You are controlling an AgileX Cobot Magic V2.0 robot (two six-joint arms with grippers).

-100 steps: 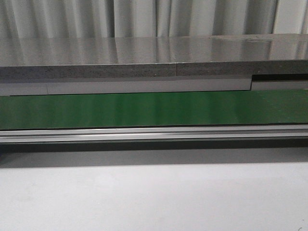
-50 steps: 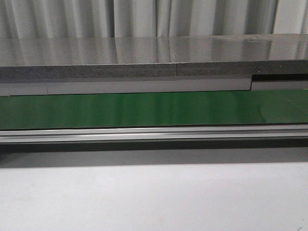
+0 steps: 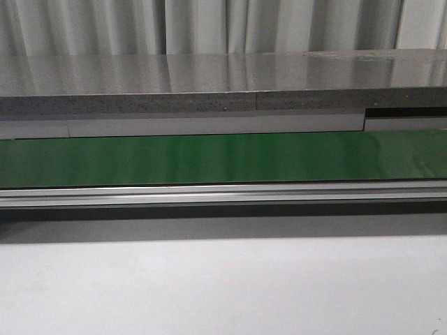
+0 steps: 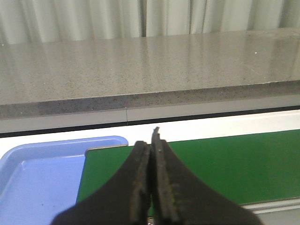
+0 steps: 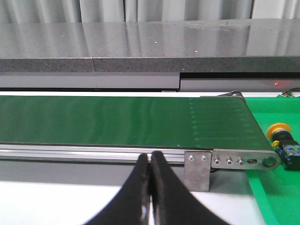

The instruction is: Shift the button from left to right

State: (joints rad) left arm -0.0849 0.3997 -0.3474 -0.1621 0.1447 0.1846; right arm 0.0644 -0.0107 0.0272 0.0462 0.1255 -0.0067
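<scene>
One button (image 5: 282, 138) part cut off behind conveyor end, both arms unseen from front, left gripper (image 4: 151, 154) and right gripper (image 5: 150, 168) each pressed closed, empty

**Surfaces as I see them**

I see a smooth green belt (image 3: 223, 159) with a soft sheen, edged by a brushed metal rail (image 3: 223, 194). The counter (image 3: 209, 73) looks like polished speckled stone. The tray (image 4: 37, 173) is glossy blue plastic. The button (image 5: 280, 133) has a shiny yellow plastic cap.

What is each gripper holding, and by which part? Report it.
Nothing is held. The left gripper and right gripper both have their jaws shut together on nothing. The button lies apart, past the belt's end.
</scene>
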